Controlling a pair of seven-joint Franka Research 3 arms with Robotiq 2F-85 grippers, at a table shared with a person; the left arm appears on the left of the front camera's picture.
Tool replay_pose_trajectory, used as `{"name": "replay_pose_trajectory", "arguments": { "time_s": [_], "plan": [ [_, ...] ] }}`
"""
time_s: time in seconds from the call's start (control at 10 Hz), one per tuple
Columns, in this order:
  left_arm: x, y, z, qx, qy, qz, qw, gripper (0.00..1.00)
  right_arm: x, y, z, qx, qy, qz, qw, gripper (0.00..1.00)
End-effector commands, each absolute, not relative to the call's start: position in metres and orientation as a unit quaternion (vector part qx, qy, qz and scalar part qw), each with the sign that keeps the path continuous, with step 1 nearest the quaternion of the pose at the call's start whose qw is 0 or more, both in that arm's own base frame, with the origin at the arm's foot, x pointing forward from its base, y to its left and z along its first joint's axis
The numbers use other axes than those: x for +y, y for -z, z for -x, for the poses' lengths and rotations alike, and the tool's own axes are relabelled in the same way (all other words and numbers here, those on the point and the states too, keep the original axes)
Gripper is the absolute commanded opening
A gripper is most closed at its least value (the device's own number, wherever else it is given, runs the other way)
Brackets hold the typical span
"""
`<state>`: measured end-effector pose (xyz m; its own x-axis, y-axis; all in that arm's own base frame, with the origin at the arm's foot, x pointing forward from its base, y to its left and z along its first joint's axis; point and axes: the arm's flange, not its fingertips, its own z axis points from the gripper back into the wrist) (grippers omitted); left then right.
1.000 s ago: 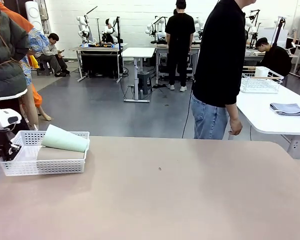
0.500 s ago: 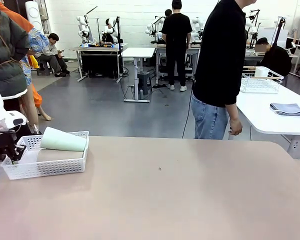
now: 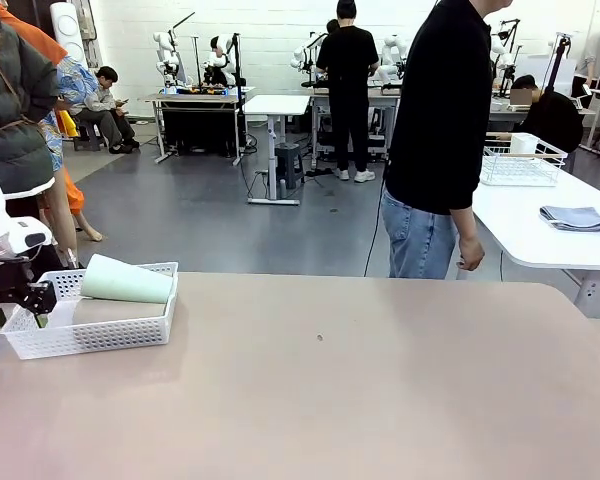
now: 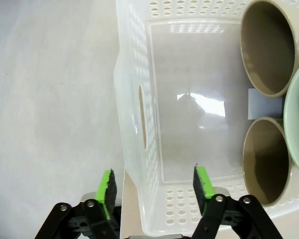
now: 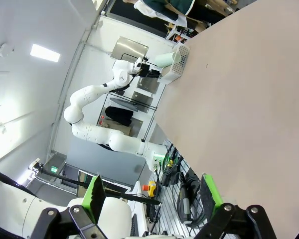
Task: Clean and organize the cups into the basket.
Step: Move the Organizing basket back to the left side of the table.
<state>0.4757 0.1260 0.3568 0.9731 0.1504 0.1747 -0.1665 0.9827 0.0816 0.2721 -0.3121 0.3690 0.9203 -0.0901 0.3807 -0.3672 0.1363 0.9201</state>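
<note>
Straddling the basket (image 4: 139, 164) end wall, left claw (image 4: 154, 186) spread apart, cups (image 4: 267, 47) lying just beyond

A person in black (image 3: 442, 130) stands beyond the brown table (image 3: 360, 390); a folded grey cloth (image 3: 577, 217) lies on a white table (image 3: 540, 235).
</note>
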Motion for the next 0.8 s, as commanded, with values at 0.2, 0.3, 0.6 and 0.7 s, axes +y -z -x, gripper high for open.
{"name": "replay_pose_trajectory", "arguments": {
  "time_s": [0.2, 0.3, 0.6, 0.7],
  "plan": [
    [0.080, -0.440, -0.371, -0.187, -0.198, -0.092, 0.958, 1.00, -0.308, -0.369, -0.271, -0.173, -0.085, -0.648, 0.737, 1.00],
    [0.075, -0.459, -0.335, -0.214, -0.192, -0.088, 0.954, 1.00, -0.308, -0.369, -0.271, -0.173, -0.085, -0.648, 0.737, 1.00],
    [0.051, -0.475, -0.248, -0.224, -0.092, -0.056, 0.969, 1.00, -0.308, -0.369, -0.271, -0.173, -0.085, -0.648, 0.737, 1.00],
    [0.047, -0.470, -0.235, -0.215, -0.068, -0.070, 0.972, 1.00, -0.308, -0.369, -0.271, -0.173, -0.085, -0.648, 0.737, 1.00]
  ]
}}
